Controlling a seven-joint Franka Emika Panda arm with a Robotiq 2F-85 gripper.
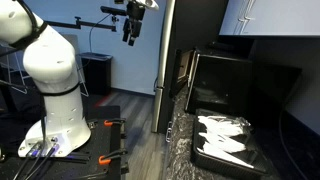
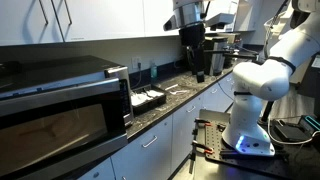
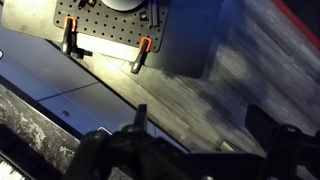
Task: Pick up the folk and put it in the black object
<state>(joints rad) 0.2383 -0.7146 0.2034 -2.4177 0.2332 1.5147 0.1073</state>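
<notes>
Gripper (image 1: 131, 33) is hanging way up, well apart from the counter (image 1: 178, 138). Its fingers are spread with nothing between them, and the wrist view shows bare floor in the gap, though it's pretty smeared.

The fork should be somewhere in the pile of white utensils (image 1: 224, 133) lying in the black tray (image 1: 235, 165). At this size we can't tell which piece it is.

We'd guess thin white plastic: very light, a bit bendy, slick, and likely to skid or drag its neighbours along. So we'd pinch across the handle near the middle, not the tines.

Both exterior views give us the tray and the dark microwave (image 2: 60, 105) next to it. We can't say which of those is the "black object". The wrist view misses all that and only catches the perforated base plate (image 3: 110, 22) with its orange-handled clamps (image 3: 143, 50) below.
</notes>
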